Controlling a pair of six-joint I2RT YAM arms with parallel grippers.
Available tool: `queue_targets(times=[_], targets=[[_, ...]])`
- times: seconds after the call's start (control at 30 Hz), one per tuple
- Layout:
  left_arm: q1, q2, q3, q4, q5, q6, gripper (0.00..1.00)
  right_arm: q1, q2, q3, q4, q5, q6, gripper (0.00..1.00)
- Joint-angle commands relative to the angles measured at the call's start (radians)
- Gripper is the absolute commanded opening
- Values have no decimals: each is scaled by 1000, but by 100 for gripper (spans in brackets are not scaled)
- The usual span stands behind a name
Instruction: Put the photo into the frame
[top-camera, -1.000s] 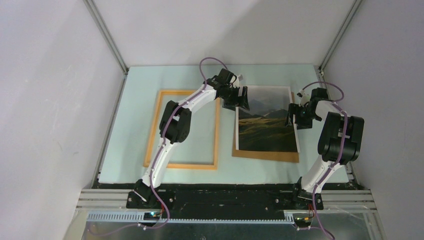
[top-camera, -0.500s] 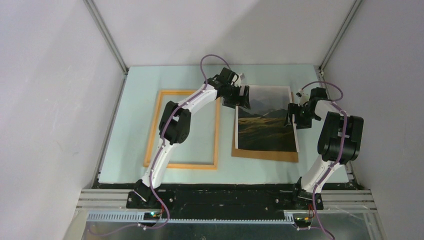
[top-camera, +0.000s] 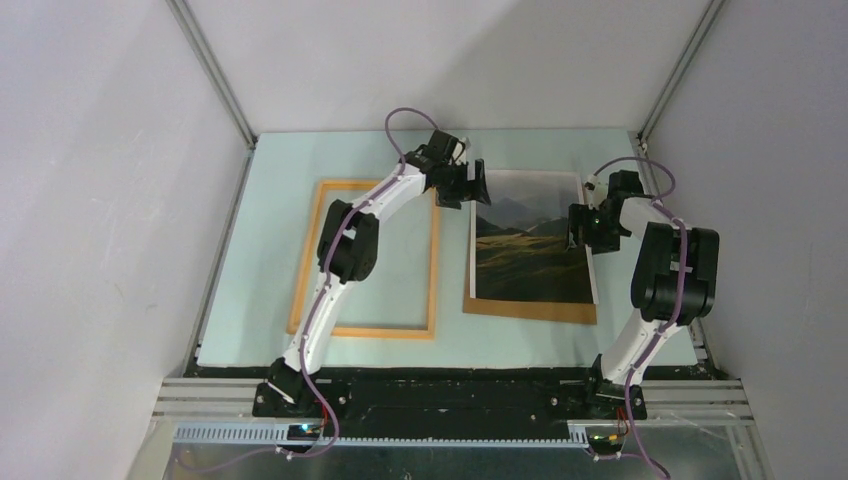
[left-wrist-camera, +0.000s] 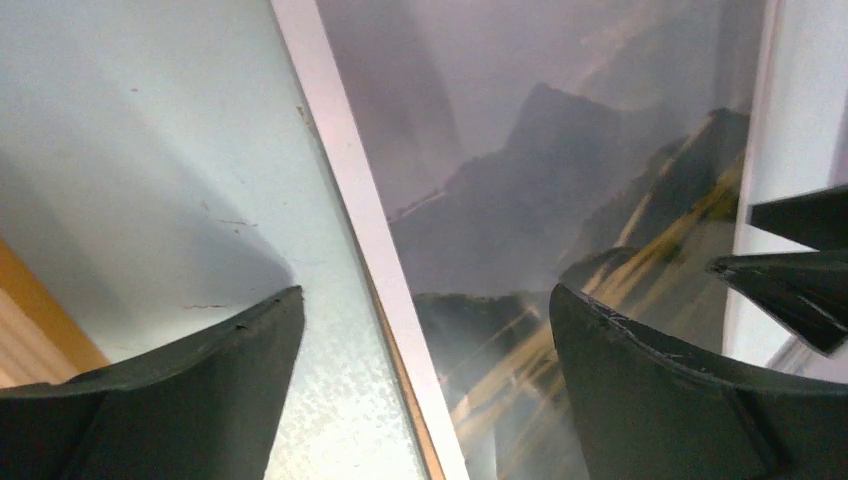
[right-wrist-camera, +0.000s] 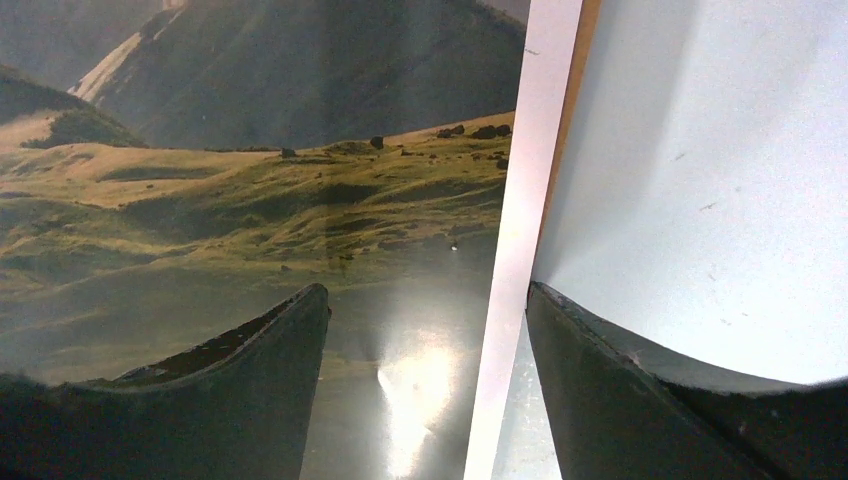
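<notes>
Left pincer (top-camera: 468, 186): I am holding its fingers apart, clamped on nothing, one on each side of the left white border of the photo (top-camera: 530, 250), near the far corner.
Right pincer (top-camera: 580, 228): I am also holding its fingers apart, astride the right white border.
Photo: it is lying flat between my two pincers, picture side up, on the brown backing board (top-camera: 530, 311).
Frame (top-camera: 365, 330): it is lying on the counter (top-camera: 270, 180) beside my left pincer, on the side away from the photo, and well apart from my right pincer.
Step in hand: I think I am getting ready to take the photo by its two side edges.
Doing it well: the print looks thin and glossy, so I am aiming to slip one finger under the border only, leaving the board down. I am planning to close both sides together and lift level, so the paper is not bending.
</notes>
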Motion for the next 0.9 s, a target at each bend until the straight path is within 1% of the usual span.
queue_targets(times=[0.0,0.1,0.4,0.6,0.87], targets=[[12,31,38,13,45,-49,100,30,-28,35,47,89,16,77],[12,40,39,15,61,-55,100,39,-43,35,78,133,33,77],[12,52,30,16,94,-61,100,60,-77,38,153,153,57,77],[13,50,27,16,109,-72,100,79,-45,68,143,132,63,77],[12,47,8,17,131,-84,100,120,51,135,84,68,82,76]])
